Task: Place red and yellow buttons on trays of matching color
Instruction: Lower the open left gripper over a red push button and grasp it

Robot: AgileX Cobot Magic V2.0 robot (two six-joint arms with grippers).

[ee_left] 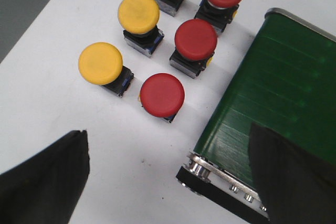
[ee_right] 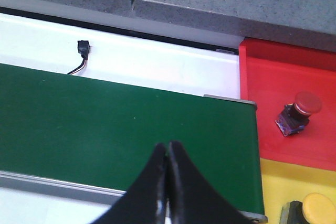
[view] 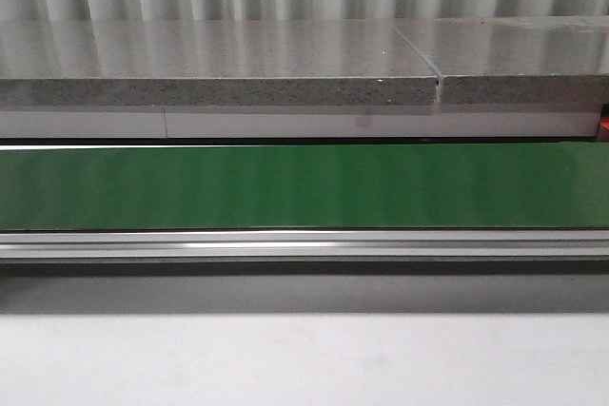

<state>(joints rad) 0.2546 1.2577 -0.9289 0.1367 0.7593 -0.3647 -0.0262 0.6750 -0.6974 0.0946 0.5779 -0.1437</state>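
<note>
In the left wrist view several red and yellow buttons stand in two rows on the white table. The nearest red button (ee_left: 162, 94) and nearest yellow button (ee_left: 101, 64) lie just beyond my left gripper (ee_left: 170, 169), which is open and empty above bare table beside the conveyor's end. My right gripper (ee_right: 168, 148) is shut with nothing in it, hovering over the green belt (ee_right: 105, 129). A red button (ee_right: 299, 109) rests on the red tray (ee_right: 273, 77). A yellow button (ee_right: 319, 208) sits on the yellow tray (ee_right: 275, 182). Neither gripper shows in the front view.
The green conveyor belt (view: 304, 185) runs across the front view, with a metal rail (view: 304, 244) before it and a grey stone ledge (view: 219, 92) behind. A small black connector with wires (ee_right: 82, 50) lies on the white strip behind the belt.
</note>
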